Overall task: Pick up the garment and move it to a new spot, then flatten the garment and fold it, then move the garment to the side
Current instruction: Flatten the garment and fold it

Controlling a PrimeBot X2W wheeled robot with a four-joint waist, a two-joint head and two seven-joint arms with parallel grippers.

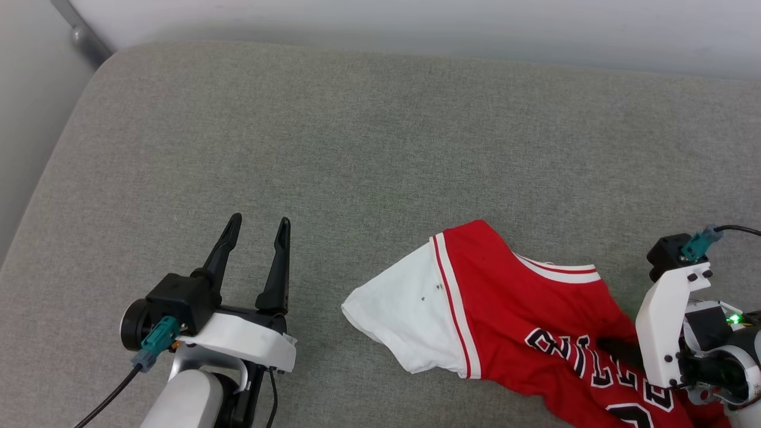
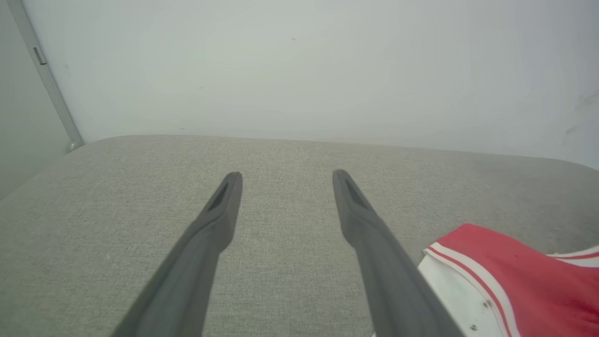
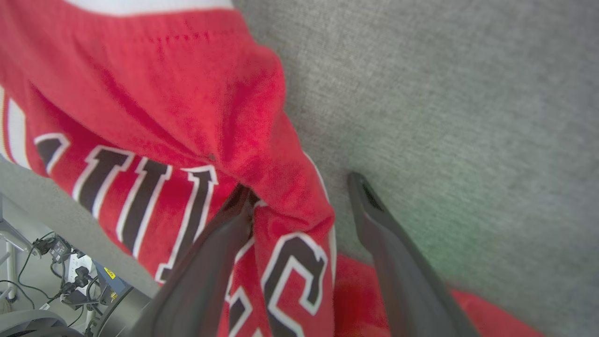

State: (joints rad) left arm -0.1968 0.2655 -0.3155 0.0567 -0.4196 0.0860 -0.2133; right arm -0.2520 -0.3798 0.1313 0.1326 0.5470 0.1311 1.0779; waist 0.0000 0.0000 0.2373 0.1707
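Left claw (image 1: 260, 220), lower left: slender, dark, tapered fingers spread apart and empty over grey woven tabletop (image 1: 357, 148). Garment (image 1: 523, 297), lower right: crumpled red fabric, white sleeve, striped trim, black white-edged letters. Right claw (image 3: 299, 183), fingers spread wide, straddles a raised red fold of it.

Lab-like room: grey padded surface (image 1: 380, 148), bare wall (image 2: 299, 70), power strip (image 3: 77, 271).
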